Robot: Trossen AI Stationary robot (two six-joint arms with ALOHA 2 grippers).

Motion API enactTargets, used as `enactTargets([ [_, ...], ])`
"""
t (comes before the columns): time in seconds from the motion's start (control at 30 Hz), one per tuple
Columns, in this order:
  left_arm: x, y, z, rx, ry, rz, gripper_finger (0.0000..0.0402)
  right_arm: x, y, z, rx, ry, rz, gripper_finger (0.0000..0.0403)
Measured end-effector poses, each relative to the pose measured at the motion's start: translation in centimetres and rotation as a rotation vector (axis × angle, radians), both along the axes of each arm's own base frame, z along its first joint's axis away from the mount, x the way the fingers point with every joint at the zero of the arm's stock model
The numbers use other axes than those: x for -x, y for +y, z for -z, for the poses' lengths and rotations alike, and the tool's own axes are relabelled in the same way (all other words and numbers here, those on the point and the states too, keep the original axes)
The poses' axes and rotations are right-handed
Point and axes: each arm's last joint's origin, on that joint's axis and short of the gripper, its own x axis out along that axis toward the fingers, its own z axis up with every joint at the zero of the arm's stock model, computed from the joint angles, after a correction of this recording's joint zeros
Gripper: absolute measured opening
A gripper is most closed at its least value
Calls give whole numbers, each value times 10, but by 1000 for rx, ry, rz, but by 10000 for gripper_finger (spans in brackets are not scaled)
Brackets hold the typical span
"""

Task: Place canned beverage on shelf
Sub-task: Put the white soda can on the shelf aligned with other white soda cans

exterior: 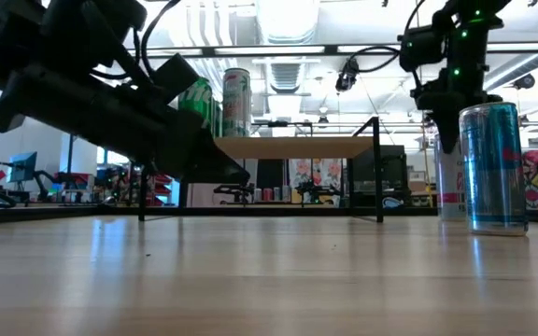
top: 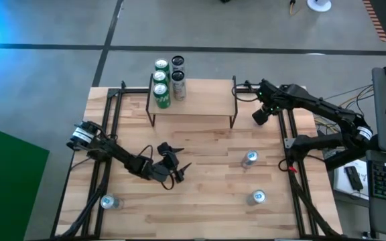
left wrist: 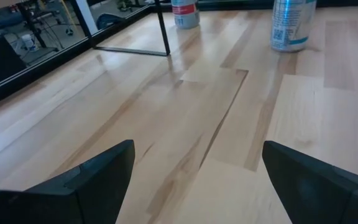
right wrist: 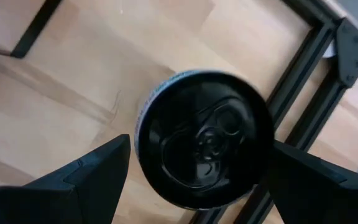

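The shelf stands at the table's far middle; it also shows in the low view. Several green and dark cans stand on its left part. My right gripper is open above a pale can with a dark top that stands on the table by the shelf's right legs; its fingers stand on either side of the can's top. In the low view that can stands under the gripper. My left gripper is open and empty, low over the table's middle.
A blue can and another stand on the table's right half, and one can at the near left corner. The black frame rail runs close by the right gripper's can. The shelf's right part is bare plank.
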Motion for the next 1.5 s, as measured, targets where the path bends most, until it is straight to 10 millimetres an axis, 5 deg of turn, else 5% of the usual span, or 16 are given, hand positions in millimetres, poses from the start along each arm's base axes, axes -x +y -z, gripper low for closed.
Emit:
enactTargets([
  [0.53, 1, 1, 1, 0, 4, -4, 339, -5, -3, 2, 34, -53, -41, 258],
  [1.03, 1, 1, 1, 0, 4, -4, 339, -9, -9, 3, 79, -75, -66, 313],
  [1.5, 2, 2, 1, -5, 0, -17, 339, -8, -7, 2, 63, -92, -15, 244],
])
